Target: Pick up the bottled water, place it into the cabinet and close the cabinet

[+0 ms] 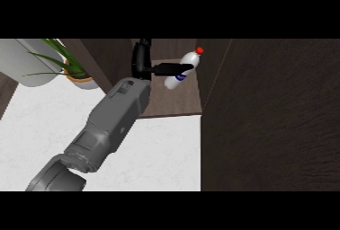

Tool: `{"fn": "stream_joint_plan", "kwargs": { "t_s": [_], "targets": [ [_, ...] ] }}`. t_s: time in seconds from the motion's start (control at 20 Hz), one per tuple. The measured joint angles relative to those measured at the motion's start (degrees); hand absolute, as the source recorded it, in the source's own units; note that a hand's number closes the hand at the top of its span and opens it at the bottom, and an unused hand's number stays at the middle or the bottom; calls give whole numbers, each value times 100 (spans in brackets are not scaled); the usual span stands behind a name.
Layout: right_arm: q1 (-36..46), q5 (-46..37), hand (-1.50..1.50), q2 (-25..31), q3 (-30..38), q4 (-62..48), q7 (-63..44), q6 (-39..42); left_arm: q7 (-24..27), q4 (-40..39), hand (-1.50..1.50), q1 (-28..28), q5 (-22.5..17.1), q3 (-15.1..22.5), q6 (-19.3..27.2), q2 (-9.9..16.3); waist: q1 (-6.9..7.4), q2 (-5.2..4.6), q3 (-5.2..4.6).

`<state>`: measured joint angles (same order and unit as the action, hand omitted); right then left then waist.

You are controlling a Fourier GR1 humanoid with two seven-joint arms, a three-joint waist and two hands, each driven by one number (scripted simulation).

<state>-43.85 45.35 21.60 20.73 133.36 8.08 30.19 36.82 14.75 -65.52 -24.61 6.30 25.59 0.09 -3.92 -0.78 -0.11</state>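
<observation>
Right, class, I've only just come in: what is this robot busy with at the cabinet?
One grey forearm reaches from the lower left into the open cabinet. Its black hand has a finger against the side of a bottled water with a red cap, tilted above the cabinet's shelf. The cabinet door stands open at the right. A potted plant sits on the counter.

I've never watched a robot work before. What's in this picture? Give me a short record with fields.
bottle: bottled water, white with a red cap, tilted, inside the cabinet
hand: black, a finger against the side of the bottle
arm: grey forearm reaching up from the lower left
cabinet: dark wood, open, shelf under the bottle
door: cabinet door, standing open at the right
nearby: potted plant on the white counter
</observation>
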Motion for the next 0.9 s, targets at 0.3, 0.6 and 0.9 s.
{"fn": "stream_joint_plan", "kwargs": {
  "t_s": [0.3, 0.6, 0.9],
  "targets": [
    [102, 20, -150, -13, -19, 25, -202, -200, 33, 541, -150, 325, -365, 360, -25, -7, 100, 56, 2],
    [120, 40, -150, -3, 72, 41, -300, -264, -179, 1638, -150, 1061, -883, 1131, 60, -9, 190, 109, 2],
    [-17, 67, -150, -69, 193, 43, -283, -141, -341, 3104, -150, 2190, -1119, 2036, 391, -9, 313, 145, 4]
  ]
}}
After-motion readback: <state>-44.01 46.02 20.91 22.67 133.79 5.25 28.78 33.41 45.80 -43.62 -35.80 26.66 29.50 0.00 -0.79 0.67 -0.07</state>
